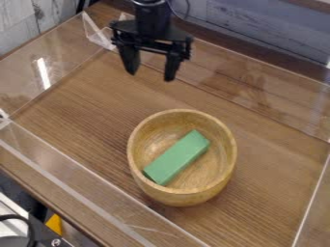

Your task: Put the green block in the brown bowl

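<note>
Camera, green block (176, 157) in brown bowl (182, 192)

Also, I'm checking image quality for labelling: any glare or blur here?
Camera view: white glare streaks on the clear wall at left; green block and brown bowl evenly lit and sharp; open gripper slightly soft.

Green block (176, 156) lies diagonal inside brown bowl (149, 191) on wooden table (77, 106); gripper (152, 69) above, jaws apart, empty.
</note>
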You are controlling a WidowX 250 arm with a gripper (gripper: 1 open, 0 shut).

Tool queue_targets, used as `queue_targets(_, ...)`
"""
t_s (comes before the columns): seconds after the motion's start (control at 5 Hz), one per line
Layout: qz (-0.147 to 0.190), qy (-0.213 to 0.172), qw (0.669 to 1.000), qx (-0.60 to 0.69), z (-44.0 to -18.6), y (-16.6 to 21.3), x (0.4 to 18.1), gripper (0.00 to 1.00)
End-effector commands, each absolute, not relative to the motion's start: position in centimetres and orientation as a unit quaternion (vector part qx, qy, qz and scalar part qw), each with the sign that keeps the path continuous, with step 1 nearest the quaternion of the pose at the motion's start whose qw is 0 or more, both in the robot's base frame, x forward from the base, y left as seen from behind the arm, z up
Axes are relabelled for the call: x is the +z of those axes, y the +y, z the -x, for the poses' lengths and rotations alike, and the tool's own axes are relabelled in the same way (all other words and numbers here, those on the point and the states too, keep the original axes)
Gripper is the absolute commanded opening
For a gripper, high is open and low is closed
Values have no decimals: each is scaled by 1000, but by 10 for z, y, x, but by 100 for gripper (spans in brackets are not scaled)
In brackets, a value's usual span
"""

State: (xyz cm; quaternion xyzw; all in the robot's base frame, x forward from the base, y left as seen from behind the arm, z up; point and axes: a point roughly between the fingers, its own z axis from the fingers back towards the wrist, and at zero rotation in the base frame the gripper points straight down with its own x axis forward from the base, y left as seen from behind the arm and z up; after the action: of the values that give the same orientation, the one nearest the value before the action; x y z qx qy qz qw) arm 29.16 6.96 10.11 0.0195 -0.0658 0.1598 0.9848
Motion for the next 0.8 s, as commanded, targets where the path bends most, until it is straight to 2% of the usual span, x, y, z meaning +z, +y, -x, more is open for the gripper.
queue_targets(0.0, -19, -107, 980, 165, -296, 83, 126, 100)
queue_targets(0.4, -11, -112, 986, 123, -289, 93, 143, 100)
queue_targets(0.6, -7, -116, 987, 113, -285, 101, 141, 100)
